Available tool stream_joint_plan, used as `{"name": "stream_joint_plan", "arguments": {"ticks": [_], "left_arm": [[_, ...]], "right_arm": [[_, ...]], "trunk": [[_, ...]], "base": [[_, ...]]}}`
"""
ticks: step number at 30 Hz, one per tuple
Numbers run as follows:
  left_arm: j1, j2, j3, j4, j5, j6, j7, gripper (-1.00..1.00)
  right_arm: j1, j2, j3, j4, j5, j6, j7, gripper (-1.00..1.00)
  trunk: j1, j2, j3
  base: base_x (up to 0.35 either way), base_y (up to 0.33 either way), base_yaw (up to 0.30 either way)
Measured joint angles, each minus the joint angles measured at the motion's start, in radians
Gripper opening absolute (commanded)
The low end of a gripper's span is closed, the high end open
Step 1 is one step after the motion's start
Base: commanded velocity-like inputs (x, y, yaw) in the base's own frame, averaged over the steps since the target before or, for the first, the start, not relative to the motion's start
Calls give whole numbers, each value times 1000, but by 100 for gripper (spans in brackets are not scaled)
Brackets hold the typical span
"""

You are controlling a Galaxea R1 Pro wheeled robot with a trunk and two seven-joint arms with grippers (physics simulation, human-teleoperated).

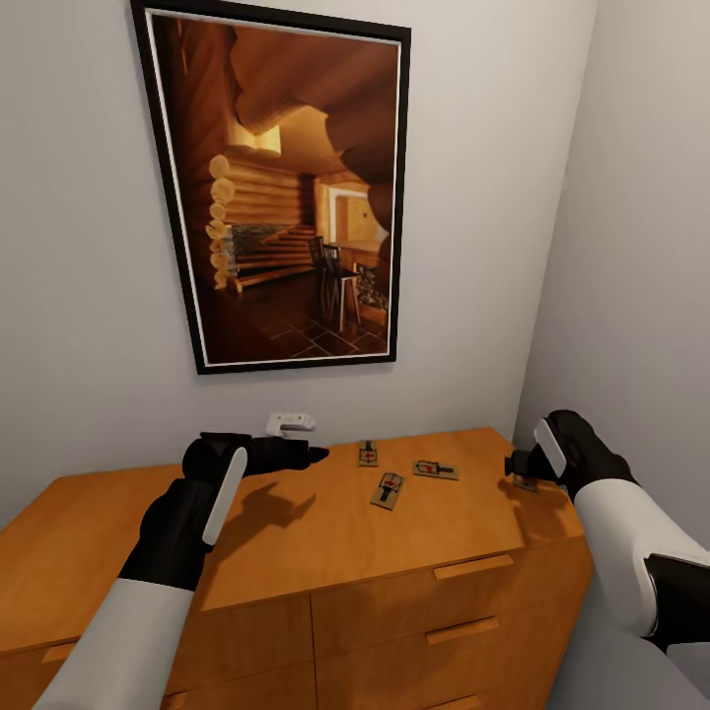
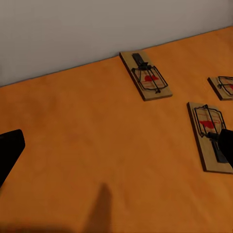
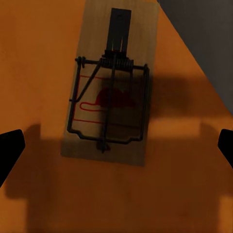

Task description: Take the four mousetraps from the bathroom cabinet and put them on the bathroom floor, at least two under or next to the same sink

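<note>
On the wide orange-brown wooden cabinet (image 1: 296, 552), the open right end effector (image 1: 523, 471) hovers over the fourth small brown wooden mousetrap (image 3: 110, 87), whose long axis runs twelve to six between its spread fingers; the open left end effector (image 1: 296, 456) sits farther off, three traps at its three o'clock.

We reach both arms forward from the lower corners of the head view, white forearms ending in black wrists. Our left gripper (image 1: 296, 454) points ahead and a little toward the right arm, and in the left wrist view its fingertips (image 2: 9, 150) sit wide apart at opposite edges, so the jaws are spread. Our right gripper (image 1: 521, 471) is bent inward at the wrist toward the left arm, and its fingertips (image 3: 9, 148) likewise stand far apart with nothing gripped between them.
</note>
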Motion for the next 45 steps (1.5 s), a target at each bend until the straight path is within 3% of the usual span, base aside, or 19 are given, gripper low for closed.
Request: {"name": "stream_joint_plan", "arguments": {"ticks": [45], "left_arm": [[0,1,0,6,-1,0,0,100]], "right_arm": [[0,0,-1,13,-1,-18,0,100]], "trunk": [[0,0,0]], "base": [[7,0,0]]}}
